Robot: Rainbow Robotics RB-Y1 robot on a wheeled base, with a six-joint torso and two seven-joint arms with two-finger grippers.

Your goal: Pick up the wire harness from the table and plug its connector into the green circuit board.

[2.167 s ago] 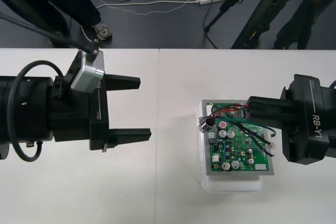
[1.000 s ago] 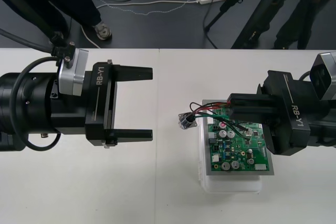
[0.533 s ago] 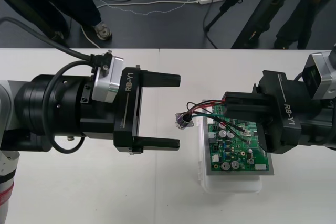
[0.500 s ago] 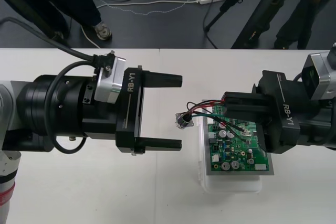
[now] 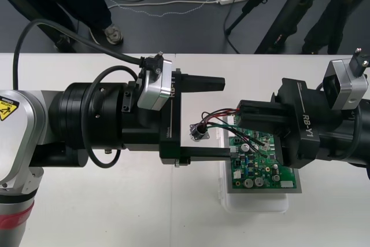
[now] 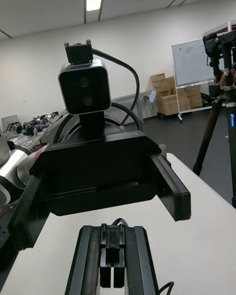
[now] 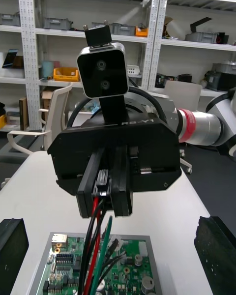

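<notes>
Harness (image 5: 218, 115) off the counter (image 5: 87, 212): my right jaws clamp its wires above the green circuit board (image 5: 260, 169), left jaws wide open flanking the socket (image 5: 200, 132); plugging remains.

The circuit board (image 5: 263, 173) is set on the desk (image 5: 115, 212) at 4 o'clock; the harness (image 5: 201, 131) is extended off its 10 o'clock corner.

Two grippers: left gripper (image 5: 225, 118), right gripper (image 5: 239, 118). Four fingers (image 5: 202, 83), two each. Two wrist cameras (image 5: 155, 88), one per gripper. One circuit board (image 5: 263, 169), under right fingers. One white base (image 5: 254, 203). One wire harness (image 5: 217, 117), pinched in right fingers; three wire colours: red, black, green. One socket (image 5: 200, 132), between left fingers. One desk (image 5: 115, 212).
</notes>
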